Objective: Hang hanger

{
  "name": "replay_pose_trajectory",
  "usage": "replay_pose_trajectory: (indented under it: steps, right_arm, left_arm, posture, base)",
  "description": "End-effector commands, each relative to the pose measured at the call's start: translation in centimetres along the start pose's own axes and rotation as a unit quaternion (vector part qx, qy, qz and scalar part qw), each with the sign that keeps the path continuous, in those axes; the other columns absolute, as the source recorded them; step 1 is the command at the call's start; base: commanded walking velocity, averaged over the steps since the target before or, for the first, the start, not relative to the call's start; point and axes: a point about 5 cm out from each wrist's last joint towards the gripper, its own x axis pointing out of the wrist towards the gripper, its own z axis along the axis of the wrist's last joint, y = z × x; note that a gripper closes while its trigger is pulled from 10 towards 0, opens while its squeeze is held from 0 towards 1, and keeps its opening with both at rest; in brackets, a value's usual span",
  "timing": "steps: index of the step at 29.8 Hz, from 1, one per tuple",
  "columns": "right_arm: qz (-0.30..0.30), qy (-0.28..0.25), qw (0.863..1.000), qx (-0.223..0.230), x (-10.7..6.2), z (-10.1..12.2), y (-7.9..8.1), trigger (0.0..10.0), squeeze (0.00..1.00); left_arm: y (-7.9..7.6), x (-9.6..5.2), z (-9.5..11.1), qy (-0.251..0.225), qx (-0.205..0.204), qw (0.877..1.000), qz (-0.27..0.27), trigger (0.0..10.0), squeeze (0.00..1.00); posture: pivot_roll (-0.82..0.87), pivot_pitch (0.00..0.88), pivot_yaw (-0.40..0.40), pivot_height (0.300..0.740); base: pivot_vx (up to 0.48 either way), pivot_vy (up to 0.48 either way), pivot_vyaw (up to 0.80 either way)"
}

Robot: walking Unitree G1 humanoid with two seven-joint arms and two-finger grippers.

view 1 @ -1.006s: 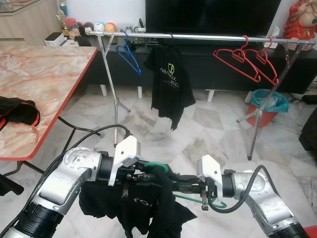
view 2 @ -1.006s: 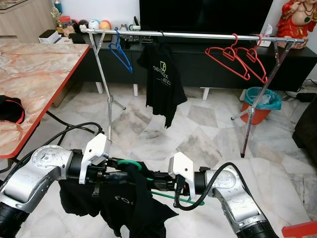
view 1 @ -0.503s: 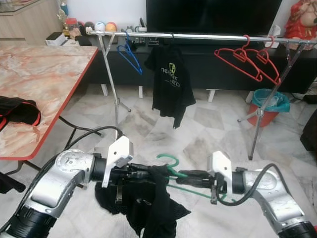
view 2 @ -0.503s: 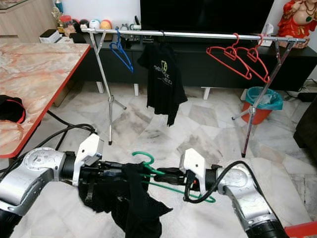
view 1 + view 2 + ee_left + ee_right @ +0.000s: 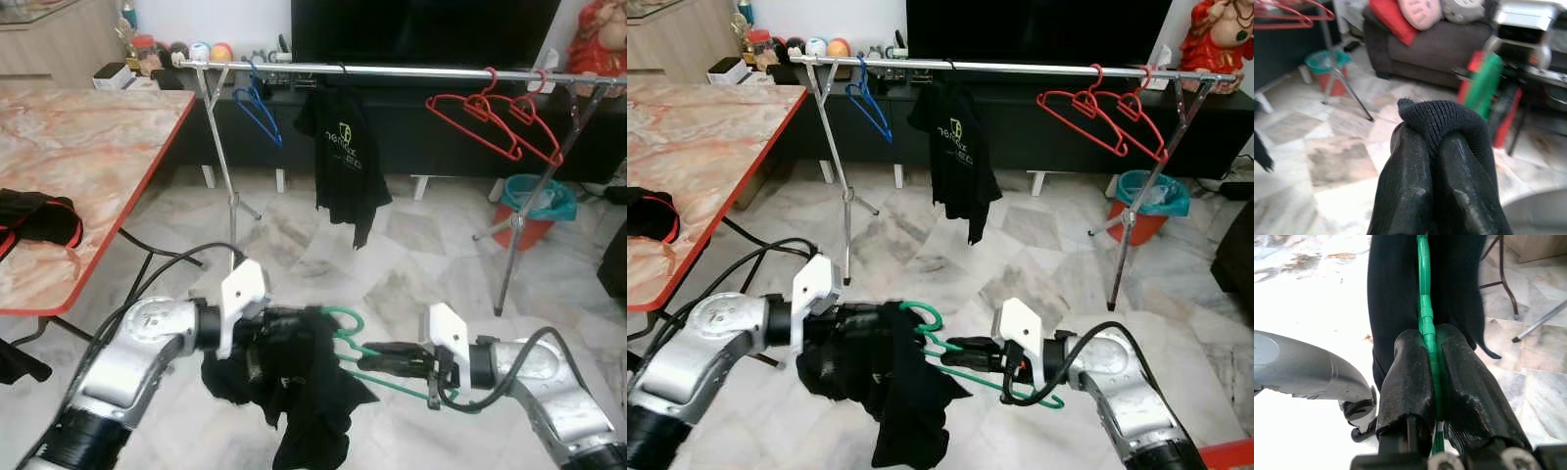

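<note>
The right gripper (image 5: 1431, 345) is clamping its fingers on the stiff, light green hanger (image 5: 950, 345), while the left gripper (image 5: 1436, 142) is pinching the limp black shirt (image 5: 892, 377), which is sagging and likely to slip.

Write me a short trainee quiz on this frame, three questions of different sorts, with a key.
1. True or false: the right gripper is shut on the green hanger.
2. Multiple choice: the left gripper pinches a) a red hanger, b) the black garment, c) the rail.
3. Short answer: what hangs on the clothes rail between the blue hanger and the two red hangers?

Key
1. True; the hanger's wire runs between its closed fingers.
2. b; black cloth bunches over its fingertips.
3. A black T-shirt with a printed logo.
</note>
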Motion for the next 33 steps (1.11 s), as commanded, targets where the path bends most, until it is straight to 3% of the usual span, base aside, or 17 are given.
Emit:
replay_pose_trajectory:
  steps: [1, 6, 13, 20, 24, 33]
  right_arm:
    - [-0.001, 0.002, 1.0, -0.014, -0.3, 0.4, -0.1, 0.0, 0.0]
    - [-0.048, 0.027, 0.998, -0.022, -1.3, -0.2, -1.0, 0.0, 0.0]
    - [-0.126, 0.041, 0.991, -0.031, -3.5, -0.6, -2.1, 0.0, 0.0]
    - [-0.128, 0.023, 0.991, -0.029, -4.0, -0.1, -1.7, 0.0, 0.0]
    - [-0.1, 0.018, 0.995, -0.016, -4.3, 0.2, -0.8, 0.0, 0.0]
    - [-0.107, 0.035, 0.993, -0.031, -4.9, 0.6, -1.0, 0.0, 0.0]
  left_arm:
    - [0.9, -0.5, 1.2, -0.014, 0.025, 0.999, 0.023, 0.0, 0.0]
    - [0.6, -1.4, 0.8, 0.001, 0.015, 1.0, 0.008, 0.0, 0.0]
    - [1.1, -2.4, 0.6, 0.003, 0.013, 1.0, 0.028, 0.0, 0.0]
    - [1.8, -2.7, -0.1, 0.016, 0.018, 0.997, 0.067, 0.0, 0.0]
    - [3.0, -2.9, -1.4, 0.034, 0.037, 0.987, 0.152, 0.0, 0.0]
    - [4.8, -3.7, -1.9, 0.036, 0.049, 0.967, 0.248, 0.0, 0.0]
  posture:
    - [0.05, 0.021, 0.01, 0.74]
    - [0.05, 0.024, 0.009, 0.74]
    - [0.04, 0.026, 0.008, 0.74]
    - [0.04, 0.028, 0.011, 0.74]
    - [0.03, 0.028, 0.013, 0.74]
    - [0.03, 0.023, 0.017, 0.74]
  base:
    - [0.0, 0.0, 0.0]
    - [0.0, 0.0, 0.0]
    - [0.0, 0.0, 0.0]
    - [0.0, 0.0, 0.0]
    - [0.0, 0.0, 0.0]
    - [0.0, 0.0, 0.0]
